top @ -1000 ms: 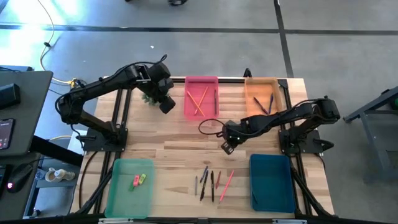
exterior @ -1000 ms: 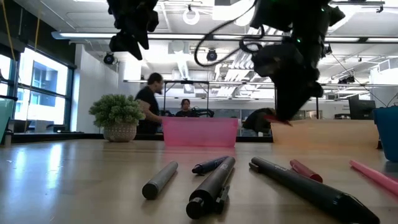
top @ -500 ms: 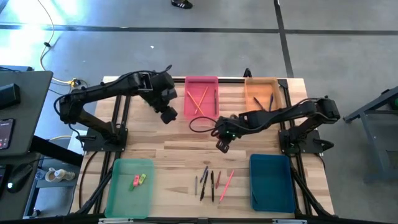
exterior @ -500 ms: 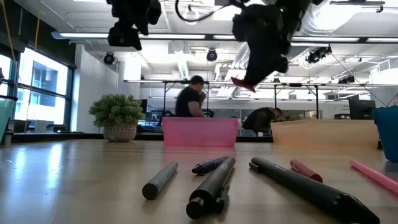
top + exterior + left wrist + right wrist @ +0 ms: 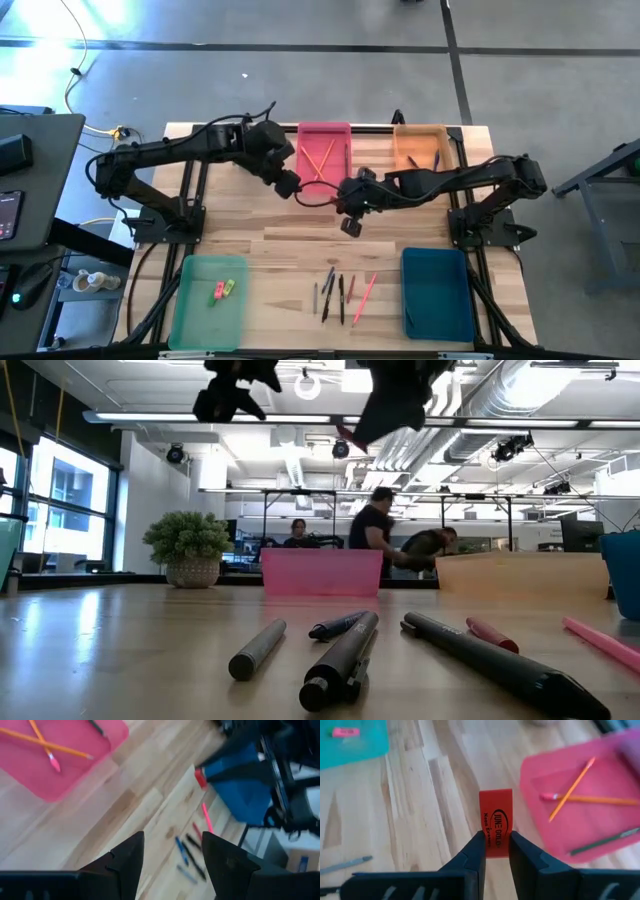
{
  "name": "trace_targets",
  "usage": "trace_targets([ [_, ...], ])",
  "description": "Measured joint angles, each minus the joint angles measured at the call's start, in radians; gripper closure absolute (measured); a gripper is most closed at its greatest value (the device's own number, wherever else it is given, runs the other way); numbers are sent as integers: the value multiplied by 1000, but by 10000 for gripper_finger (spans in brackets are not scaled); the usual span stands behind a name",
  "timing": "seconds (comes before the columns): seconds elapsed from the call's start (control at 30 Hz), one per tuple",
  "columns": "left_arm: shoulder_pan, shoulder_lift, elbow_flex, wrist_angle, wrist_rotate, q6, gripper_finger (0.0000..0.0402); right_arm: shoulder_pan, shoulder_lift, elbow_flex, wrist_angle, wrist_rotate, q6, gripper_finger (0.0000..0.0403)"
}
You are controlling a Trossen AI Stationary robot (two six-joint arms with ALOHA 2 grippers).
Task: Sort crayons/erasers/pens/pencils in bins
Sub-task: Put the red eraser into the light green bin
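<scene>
Erasers first: from the high view we see our right pincer (image 5: 349, 226) over the wooden worktop (image 5: 290, 250), near the shallow pink plastic bin (image 5: 324, 176), and our left pincer (image 5: 289, 186) just beside that bin. In our left wrist view its fingers (image 5: 131, 855) stand apart, holding nothing. In our right wrist view our pincer is clamped on a small red block eraser (image 5: 495, 822) above the worktop.
</scene>
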Motion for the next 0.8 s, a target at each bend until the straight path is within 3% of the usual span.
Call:
trace_targets([
  [0.13,-12,0,0,61,-54,-31,216,-1,0,39,6,39,-73,351],
  [0.53,-12,33,-1,268,-51,-104,216,-37,0,83,58,69,-199,351],
  [0.8,-16,89,-1,305,-39,-104,216,-54,0,83,70,77,-205,351],
])
